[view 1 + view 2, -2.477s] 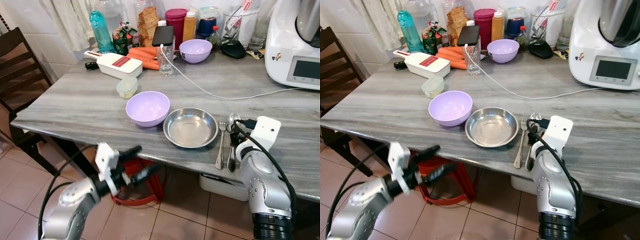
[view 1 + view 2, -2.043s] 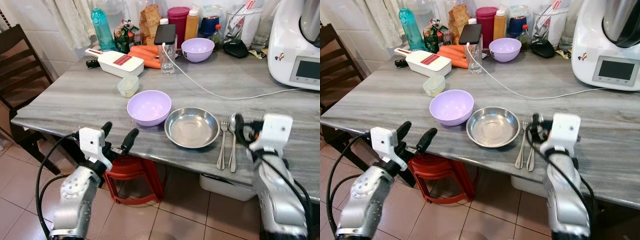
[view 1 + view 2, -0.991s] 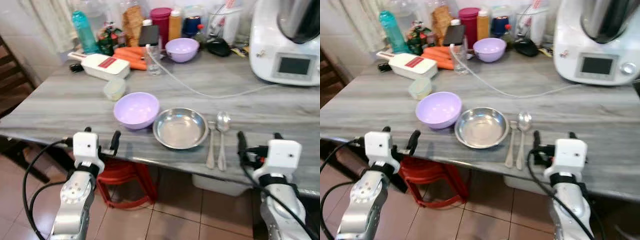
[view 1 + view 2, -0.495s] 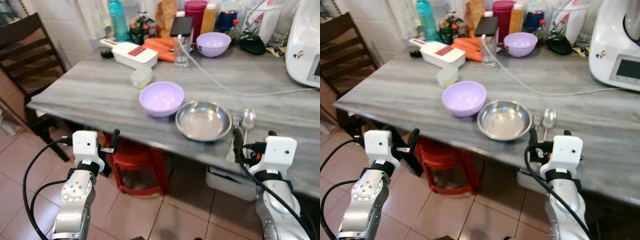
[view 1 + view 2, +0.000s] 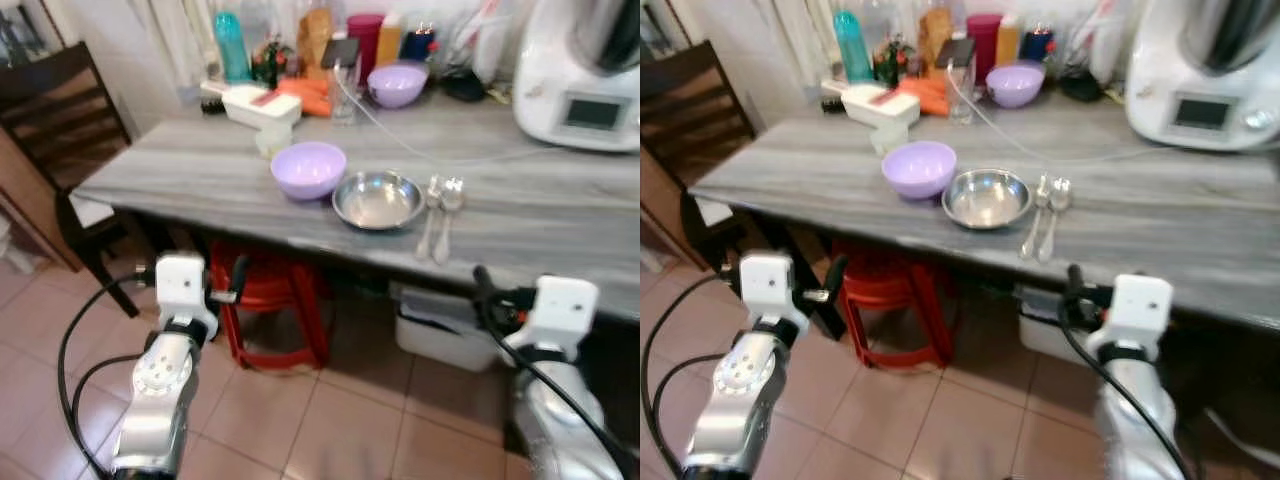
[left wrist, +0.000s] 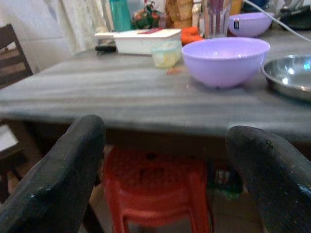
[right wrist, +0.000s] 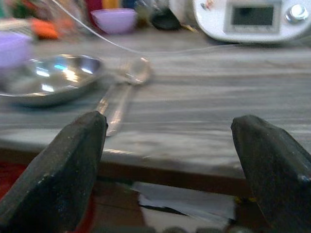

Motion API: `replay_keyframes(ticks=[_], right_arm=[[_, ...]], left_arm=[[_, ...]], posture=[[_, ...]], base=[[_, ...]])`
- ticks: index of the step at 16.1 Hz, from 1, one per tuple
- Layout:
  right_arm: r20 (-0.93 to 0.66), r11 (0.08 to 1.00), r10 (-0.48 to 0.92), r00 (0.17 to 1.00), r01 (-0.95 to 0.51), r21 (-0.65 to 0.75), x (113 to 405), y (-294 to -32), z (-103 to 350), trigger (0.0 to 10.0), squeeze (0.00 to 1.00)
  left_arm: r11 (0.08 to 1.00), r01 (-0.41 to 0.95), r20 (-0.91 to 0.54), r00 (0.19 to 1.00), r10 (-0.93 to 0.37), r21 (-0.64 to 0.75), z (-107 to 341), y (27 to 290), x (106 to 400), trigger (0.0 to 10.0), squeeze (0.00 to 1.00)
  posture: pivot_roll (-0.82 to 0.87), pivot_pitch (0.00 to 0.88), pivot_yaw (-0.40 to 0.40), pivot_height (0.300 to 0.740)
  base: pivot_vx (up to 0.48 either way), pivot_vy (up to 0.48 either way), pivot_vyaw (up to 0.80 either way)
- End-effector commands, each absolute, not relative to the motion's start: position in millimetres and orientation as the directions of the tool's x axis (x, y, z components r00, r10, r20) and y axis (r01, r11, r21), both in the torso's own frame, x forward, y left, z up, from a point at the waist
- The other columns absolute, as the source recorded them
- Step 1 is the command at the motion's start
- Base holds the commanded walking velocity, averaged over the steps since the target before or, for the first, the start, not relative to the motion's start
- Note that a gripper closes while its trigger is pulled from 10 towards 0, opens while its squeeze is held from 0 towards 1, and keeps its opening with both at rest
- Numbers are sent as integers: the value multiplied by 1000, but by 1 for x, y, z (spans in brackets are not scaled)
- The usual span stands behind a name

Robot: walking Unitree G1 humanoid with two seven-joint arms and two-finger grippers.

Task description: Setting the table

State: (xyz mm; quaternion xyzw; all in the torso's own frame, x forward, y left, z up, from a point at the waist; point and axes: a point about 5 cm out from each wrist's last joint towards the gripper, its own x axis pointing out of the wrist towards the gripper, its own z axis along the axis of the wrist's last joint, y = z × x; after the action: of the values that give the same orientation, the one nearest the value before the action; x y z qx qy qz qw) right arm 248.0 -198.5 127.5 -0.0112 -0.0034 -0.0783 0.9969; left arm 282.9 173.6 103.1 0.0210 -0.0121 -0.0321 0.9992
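Note:
A purple bowl [image 5: 308, 168] and a steel bowl [image 5: 377, 199] stand side by side near the front of the grey table [image 5: 180, 175]. A fork [image 5: 429, 215] and a spoon [image 5: 446, 215] lie together just right of the steel bowl. My left gripper [image 6: 165, 179] is open and holds nothing, low in front of the table edge, facing the purple bowl [image 6: 224, 59]. My right gripper [image 7: 167, 170] is also open and holds nothing, level with the table edge, facing the spoon [image 7: 131, 82] and the steel bowl [image 7: 48, 85].
A dark wooden chair [image 5: 60, 110] stands at the table's left end. A red stool [image 5: 270, 300] and a white bin [image 5: 440, 325] sit under the table. A white appliance [image 5: 585, 70], a second purple bowl [image 5: 397, 84], bottles, carrots and a white grater box [image 5: 260, 103] crowd the back.
The whole view has shifted and the table looks farther off, so the camera has pulled back. Both grippers stay open. The tableware has not moved.

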Motion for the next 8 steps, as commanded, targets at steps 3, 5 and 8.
replay_keyframes(ticks=[3, 5, 8], right_arm=[[35, 986, -157, 987, 159, -58, 252, -197, 131, 10000, 0], [27, 986, -157, 987, 159, -58, 251, -197, 130, 10000, 0], [29, 988, -145, 989, 147, -45, 251, -197, 133, 10000, 0]], left_arm=[[997, 64, 21, 998, -65, 47, 103, 175, 284, 10000, 0], [997, 66, 21, 997, -68, 49, 103, 175, 283, 10000, 0], [997, 68, 14, 998, -69, 45, 99, 172, 281, 10000, 0]], posture=[[-127, 39, 120, 740], [-128, 41, 117, 740], [-130, 46, 105, 740]], base=[[-301, 0, 0], [-300, 0, 0], [-300, 0, 0]])
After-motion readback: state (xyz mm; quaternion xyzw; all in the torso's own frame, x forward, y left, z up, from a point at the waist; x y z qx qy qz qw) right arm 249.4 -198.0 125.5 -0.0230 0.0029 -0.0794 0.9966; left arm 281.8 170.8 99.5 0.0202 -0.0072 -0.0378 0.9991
